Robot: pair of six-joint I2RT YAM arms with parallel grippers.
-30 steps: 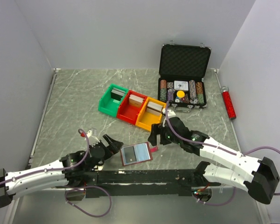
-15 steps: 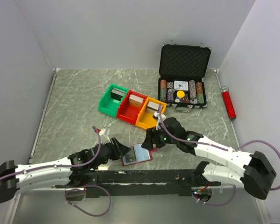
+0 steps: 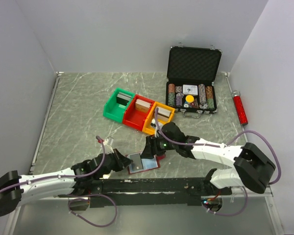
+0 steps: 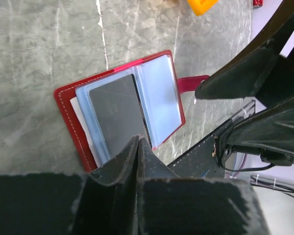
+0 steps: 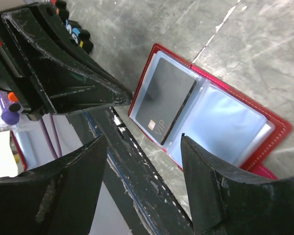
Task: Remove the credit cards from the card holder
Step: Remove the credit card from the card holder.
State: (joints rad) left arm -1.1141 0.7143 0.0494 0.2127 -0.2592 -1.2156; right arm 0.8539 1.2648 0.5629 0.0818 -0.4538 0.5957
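The card holder lies open on the table, with a dark credit card seated in its clear sleeve. The left end effector is closed at the holder's edge; the right end effector is spread above it. If sleeve and card are pinched together, the holder may be dragged.

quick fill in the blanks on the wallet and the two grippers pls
1. The open wallet has a ____ cover and clear sleeves.
2. The dark card in one sleeve bears the letters ____.
3. The left gripper is ____, its fingers pressed together.
4. The right gripper is ____, its fingers set well apart.

Missing words: red; VIP; shut; open
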